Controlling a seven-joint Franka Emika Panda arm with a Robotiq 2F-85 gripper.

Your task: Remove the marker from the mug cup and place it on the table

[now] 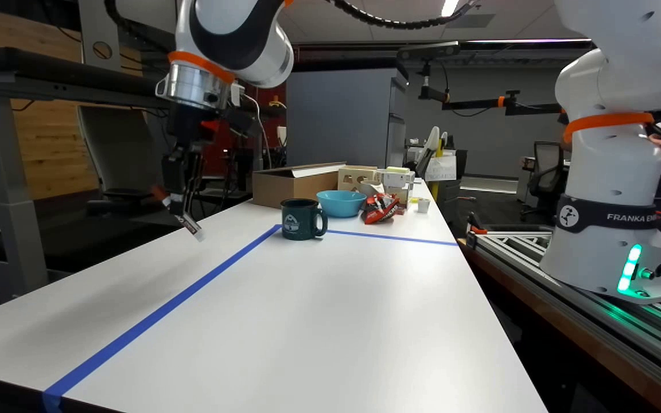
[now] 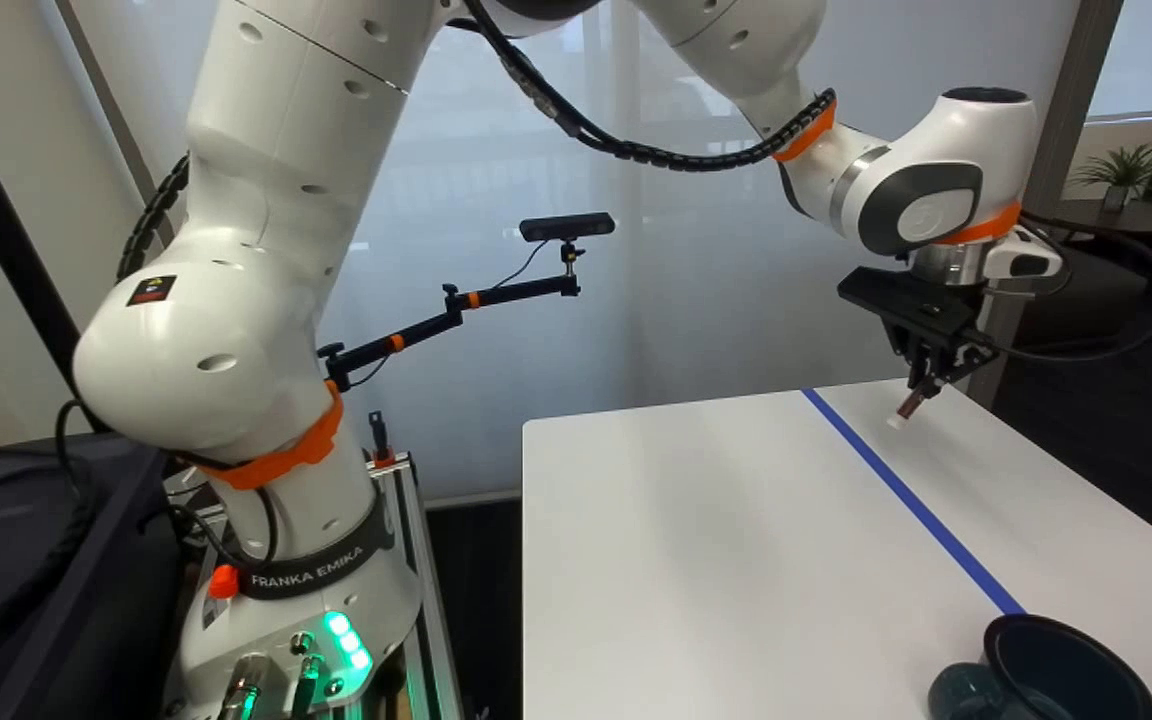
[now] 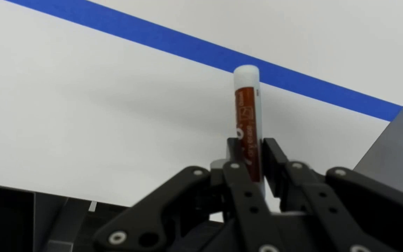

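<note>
As the white desk point(image 1: 330, 321) stretches away, a cardboard box point(image 1: 276, 188) sits on it; above the desk hangs the gripper point(image 3: 252, 148), pinching something slim; upright on the desk, a teal mug point(image 1: 300, 220); yes, that's the marker point(image 3: 248, 119) in the gripper, tilted, aloft over the desk!

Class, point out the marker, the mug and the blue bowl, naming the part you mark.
Marker point(image 3: 248, 120): wrist view, on its reddish-brown label.
Mug point(image 1: 306, 220): an exterior view, on its outer side.
Blue bowl point(image 1: 342, 205): an exterior view, on its outer wall.
</note>
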